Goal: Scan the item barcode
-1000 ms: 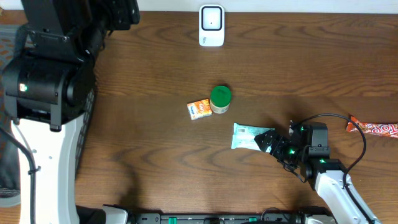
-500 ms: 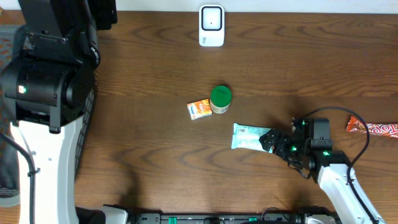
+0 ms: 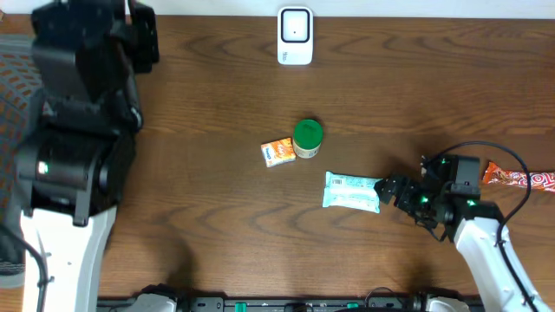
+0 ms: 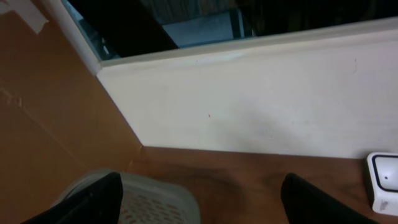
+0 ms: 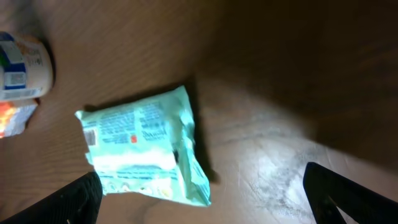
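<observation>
The right gripper (image 3: 388, 189) has drawn back a little. Its jaws stand wide apart and empty, just beside the right end of the pale green packet (image 3: 351, 191). The packet lies flat on the table (image 3: 217, 199), well apart from the white scanner (image 3: 295, 35), so the pick seems not yet made.

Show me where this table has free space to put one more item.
Bare wood: between the left arm and the orange packet; also upper right, between the scanner and the candy bar. Crowded: the centre, where orange packet and green-lidded jar sit side by side, and lower right, where the open right gripper faces the mint packet.
</observation>
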